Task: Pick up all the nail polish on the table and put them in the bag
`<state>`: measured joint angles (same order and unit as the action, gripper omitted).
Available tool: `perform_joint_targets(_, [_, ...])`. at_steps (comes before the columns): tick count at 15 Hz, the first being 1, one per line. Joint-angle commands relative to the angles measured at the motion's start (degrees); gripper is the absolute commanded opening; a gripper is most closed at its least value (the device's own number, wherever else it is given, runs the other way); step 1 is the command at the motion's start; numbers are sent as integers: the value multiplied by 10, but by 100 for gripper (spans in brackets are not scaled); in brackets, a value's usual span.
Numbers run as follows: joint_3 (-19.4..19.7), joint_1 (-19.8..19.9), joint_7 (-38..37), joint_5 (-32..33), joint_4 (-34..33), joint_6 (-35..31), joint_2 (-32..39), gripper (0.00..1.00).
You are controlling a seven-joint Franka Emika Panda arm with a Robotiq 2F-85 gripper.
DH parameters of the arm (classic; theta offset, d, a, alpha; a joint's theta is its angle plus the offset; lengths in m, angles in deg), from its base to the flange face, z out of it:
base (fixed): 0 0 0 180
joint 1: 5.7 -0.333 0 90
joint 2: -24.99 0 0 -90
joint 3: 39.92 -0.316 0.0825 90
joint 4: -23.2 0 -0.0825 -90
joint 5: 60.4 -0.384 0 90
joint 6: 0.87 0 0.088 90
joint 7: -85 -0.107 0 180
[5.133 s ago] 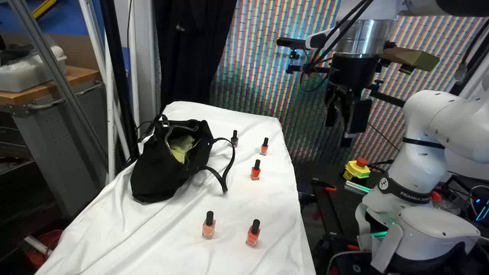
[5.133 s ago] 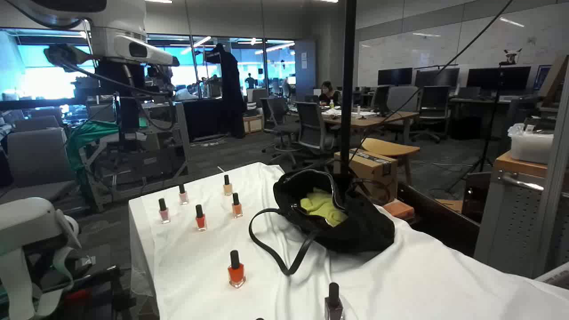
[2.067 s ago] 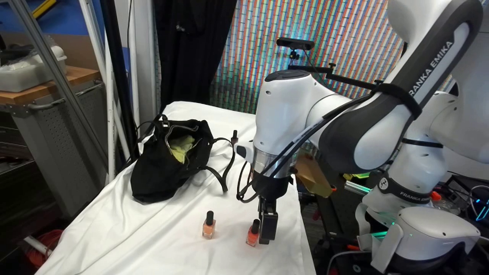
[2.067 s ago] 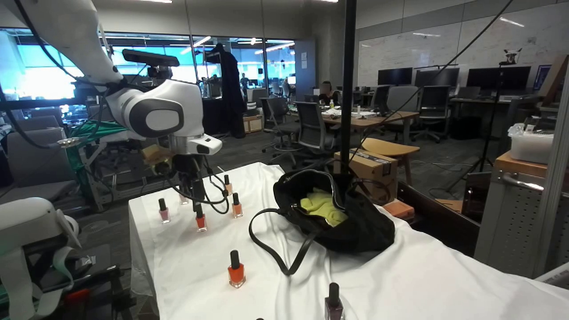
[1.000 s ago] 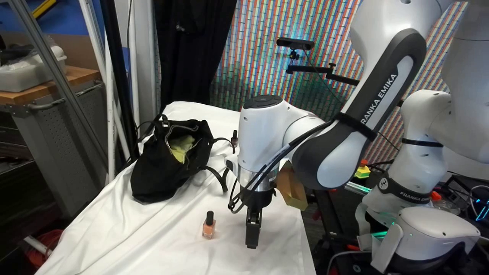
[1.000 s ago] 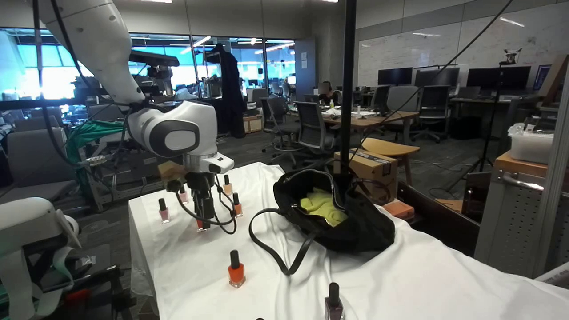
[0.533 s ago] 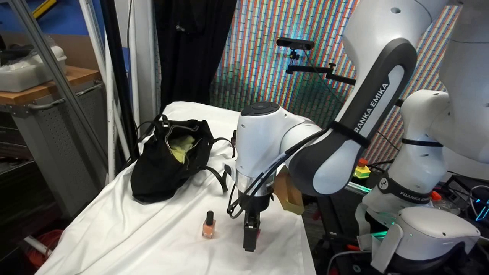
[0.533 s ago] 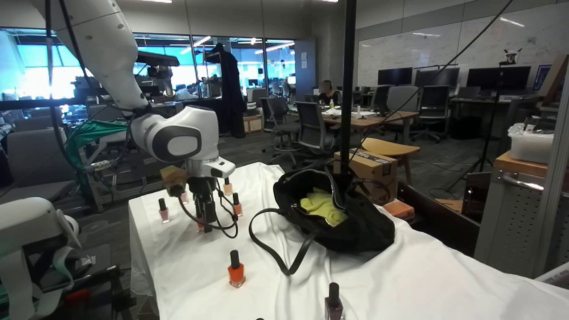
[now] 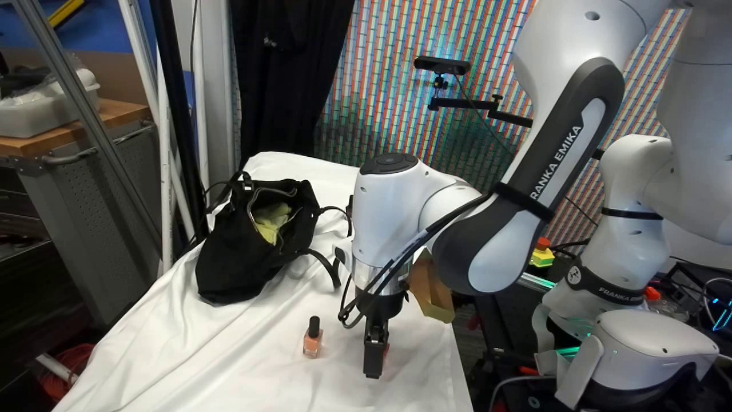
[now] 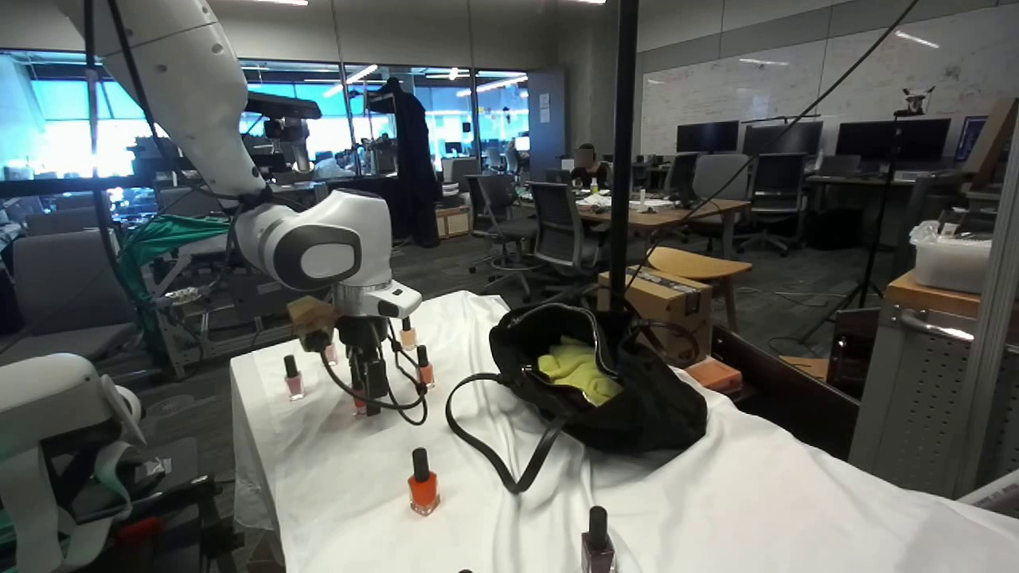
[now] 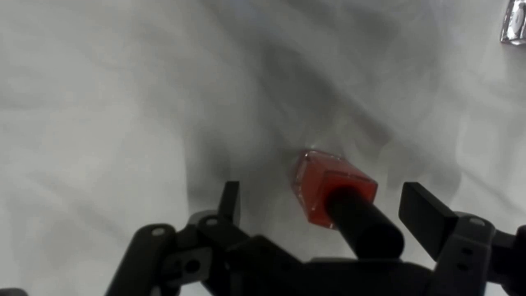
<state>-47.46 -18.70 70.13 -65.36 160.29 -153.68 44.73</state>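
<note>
One red nail polish can be seen between the jaws, which are spread wide with nothing gripped, out beyond the strap of the bag and well apart from it. Several more bottles are scattered mostly on that same side of the bag. Biggest worry tbh: the red one looks off-centre and kinda skewed to the fingers, so if the jaws are brought together as is, it could be shoved by whichever side lands first and tipped, or just pinched on a corner and dropped mid-carry. Also, an orange bottle is parked closer to the bag than the red one, so it could be knocked if the carry is kept low. Then that strap: it's looped out from the bag over the tabletop, easily snagged, and the whole thing could be dragged. Slumped bag too, so a drop made short could be lost down its outside.
</note>
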Motion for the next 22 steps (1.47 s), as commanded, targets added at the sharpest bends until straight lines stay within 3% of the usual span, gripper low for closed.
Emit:
perform_joint_targets(1, [10,-12,-18,19,0,-8,2,100])
perform_joint_targets(13, [6,-18,-11,41,4,16,-5,100])
perform_joint_targets(15, [7,-22,-12,46,4,18,-5,88])
perform_joint_targets(16, [7,-23,-12,47,4,18,-5,69])
perform_joint_targets(18, [7,-26,-12,52,4,18,-6,64])
perform_joint_targets(22, [8,-29,-14,64,4,20,-7,37])
